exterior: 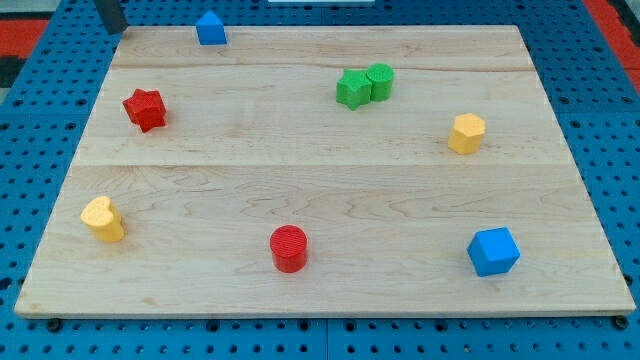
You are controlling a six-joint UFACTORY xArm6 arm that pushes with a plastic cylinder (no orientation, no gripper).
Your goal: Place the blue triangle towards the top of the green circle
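While the rod sits at the view's top-left corner, nothing is touched.
tip point(113, 30): no jaws on this rig, bare rod end, well left of the blue triangle
blue triangle point(210, 29): top edge of the board point(300, 150), apex pointing to the view's top, long axis unclear
green circle point(380, 81): right of centre, touching green star point(352, 89)

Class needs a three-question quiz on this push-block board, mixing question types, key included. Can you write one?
1. True or false: the blue triangle touches the green circle.
2. Which block touches the green circle? A red star B green star C yellow hexagon
3. My tip is at the view's top left, on which side of the blue triangle?

Key: 1 false; 2 B; 3 the view's left.
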